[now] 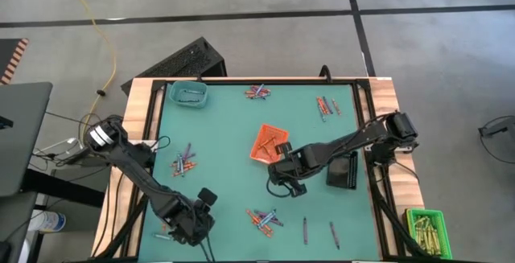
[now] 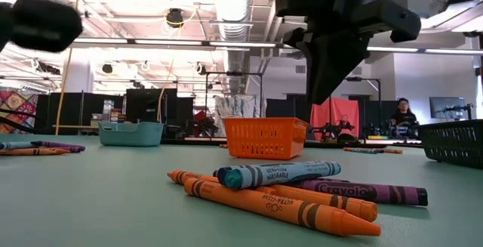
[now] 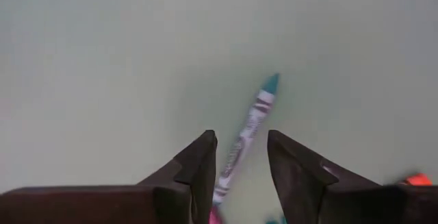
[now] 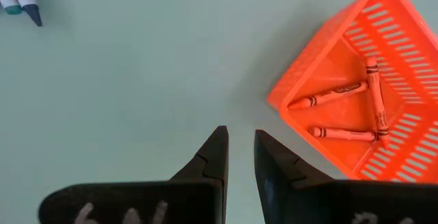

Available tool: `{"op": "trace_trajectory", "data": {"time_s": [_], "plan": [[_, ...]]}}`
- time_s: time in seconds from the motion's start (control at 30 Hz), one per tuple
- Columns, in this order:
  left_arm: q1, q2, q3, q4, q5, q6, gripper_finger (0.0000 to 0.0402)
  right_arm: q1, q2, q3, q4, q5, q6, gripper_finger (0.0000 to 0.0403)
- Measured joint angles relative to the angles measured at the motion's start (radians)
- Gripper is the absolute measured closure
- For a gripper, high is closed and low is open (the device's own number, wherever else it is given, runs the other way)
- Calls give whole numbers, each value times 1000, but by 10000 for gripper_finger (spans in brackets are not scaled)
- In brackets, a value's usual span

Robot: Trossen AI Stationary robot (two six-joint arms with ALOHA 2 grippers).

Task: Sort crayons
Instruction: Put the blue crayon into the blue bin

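Green table (image 1: 233, 182) strewn with crayons (image 2: 287, 190); workshop behind.

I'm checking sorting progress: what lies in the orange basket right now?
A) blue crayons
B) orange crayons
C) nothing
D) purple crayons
B: the right wrist view shows three orange crayons lying on the floor of the orange basket.

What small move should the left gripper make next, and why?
Probably close. The left gripper stands open over the green table, with a teal crayon lying between its fingers, apparently not gripped yet. The right gripper waits empty beside the orange basket.
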Motion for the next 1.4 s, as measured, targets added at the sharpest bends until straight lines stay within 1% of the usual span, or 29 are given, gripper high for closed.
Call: {"op": "trace_trajectory", "data": {"time_s": [0.17,0.3,0.4,0.5,0.53,0.57,0.67,0.83,0.93,1.03,1.23,1.3,1.4], "plan": [[-2,86,8,-6,14,26,282,-2,0,0,8,3,2,339],[-3,121,35,-28,7,35,288,-1,0,0,9,4,8,339],[-3,132,48,-43,16,39,317,5,0,0,10,10,8,339],[-3,135,58,-48,24,55,370,5,0,0,10,11,8,339],[-3,136,62,-50,28,59,384,5,0,0,10,11,8,339],[-3,136,66,-52,33,59,390,5,0,0,10,13,7,339],[-1,138,77,-54,47,54,394,4,0,0,9,27,7,339],[5,142,112,-37,119,32,399,5,0,0,8,30,6,339],[11,142,151,-65,146,32,399,5,0,0,7,30,6,339],[21,141,208,-124,100,52,400,5,0,0,5,30,7,339],[69,139,315,-332,-106,87,401,13,0,0,-7,30,31,339],[96,132,330,-379,-155,98,401,23,0,0,-13,30,39,339],[149,106,326,-406,-204,113,401,42,0,0,-21,30,61,339]]}}
